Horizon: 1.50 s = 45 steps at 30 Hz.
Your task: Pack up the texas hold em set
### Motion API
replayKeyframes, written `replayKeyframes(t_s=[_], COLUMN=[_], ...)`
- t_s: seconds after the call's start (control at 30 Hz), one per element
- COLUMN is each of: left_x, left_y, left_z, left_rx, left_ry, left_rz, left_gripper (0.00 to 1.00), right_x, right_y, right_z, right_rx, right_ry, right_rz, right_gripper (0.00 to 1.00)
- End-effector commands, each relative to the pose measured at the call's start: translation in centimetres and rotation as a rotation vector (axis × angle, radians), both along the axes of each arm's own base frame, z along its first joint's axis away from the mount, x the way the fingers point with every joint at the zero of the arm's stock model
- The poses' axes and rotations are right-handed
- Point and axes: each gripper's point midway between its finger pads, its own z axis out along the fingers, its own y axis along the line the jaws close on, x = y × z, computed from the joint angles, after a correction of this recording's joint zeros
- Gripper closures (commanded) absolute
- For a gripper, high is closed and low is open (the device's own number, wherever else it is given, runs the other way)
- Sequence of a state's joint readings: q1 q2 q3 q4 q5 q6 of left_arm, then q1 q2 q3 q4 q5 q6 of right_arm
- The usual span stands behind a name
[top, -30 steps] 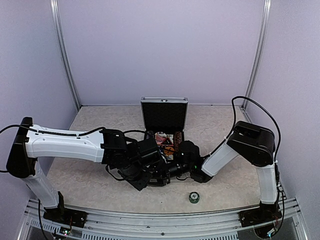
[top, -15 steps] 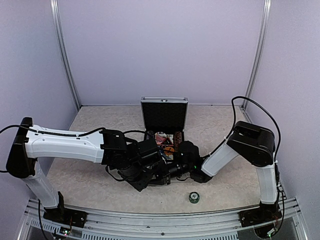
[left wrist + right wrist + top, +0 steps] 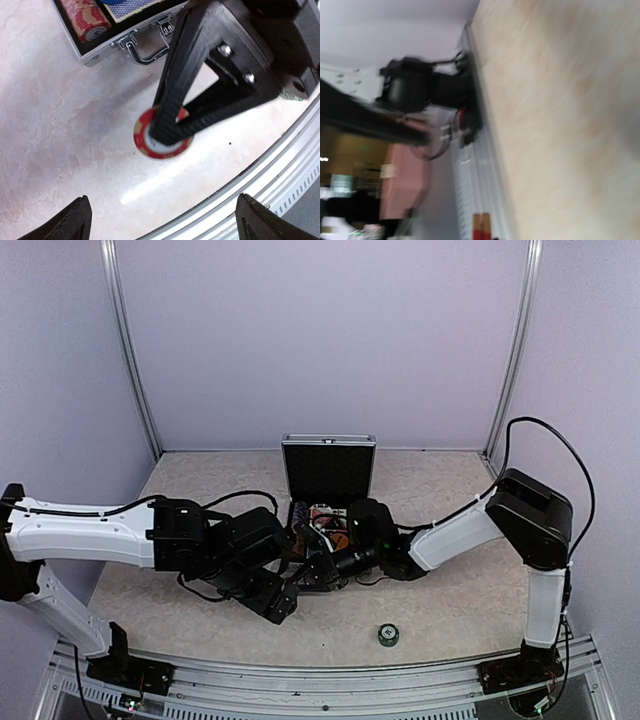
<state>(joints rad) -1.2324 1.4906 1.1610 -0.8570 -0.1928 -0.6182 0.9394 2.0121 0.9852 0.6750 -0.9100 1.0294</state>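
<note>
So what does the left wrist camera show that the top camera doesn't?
Left wrist only: a red chip held above the table in the closed tip of the right gripper, and the handle on the case. Top only: the case's upright lid and a green disc near the front rail. Both: the open case and the pale table.
</note>
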Motion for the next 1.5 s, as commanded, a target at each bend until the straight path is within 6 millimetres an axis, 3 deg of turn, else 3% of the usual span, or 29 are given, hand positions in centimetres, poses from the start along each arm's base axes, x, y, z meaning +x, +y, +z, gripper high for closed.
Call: replayKeyframes(t_s=[0.0,0.17,0.33,0.5,0.67,0.93,1.47], left_x=[2.1,4.9,5.9,6.2,6.2,6.6,6.7], left_y=[1.6,5.3,6.9,7.7,8.3,8.5,8.3], left_z=[2.5,5.2,5.3,4.7,4.2,4.6,3.8], left_rx=[-0.141,-0.27,-0.294,-0.309,-0.327,-0.338,-0.328], left_ry=[-0.059,-0.111,-0.134,-0.14,-0.135,-0.139,-0.123], left_rz=[0.145,0.27,0.31,0.345,0.369,0.39,0.39], left_gripper=[0.01,0.01,0.01,0.01,0.01,0.01,0.01], right_x=[4.1,8.6,10.7,11.5,10.2,10.7,12.4], right_y=[-0.8,-2.0,-1.8,-1.4,-1.5,-0.8,0.7], right_z=[0.5,-0.4,-0.1,-0.7,-2.5,-2.0,-4.7], right_rx=[-0.114,-0.259,-0.3,-0.315,-0.347,-0.343,-0.415], right_ry=[-0.31,-0.663,-0.916,-1.076,-1.228,-1.351,-1.4], right_rz=[-0.022,-0.003,0.083,0.185,0.341,0.372,0.407], right_gripper=[1.0,1.0,1.0,1.0,1.0,1.0,1.0])
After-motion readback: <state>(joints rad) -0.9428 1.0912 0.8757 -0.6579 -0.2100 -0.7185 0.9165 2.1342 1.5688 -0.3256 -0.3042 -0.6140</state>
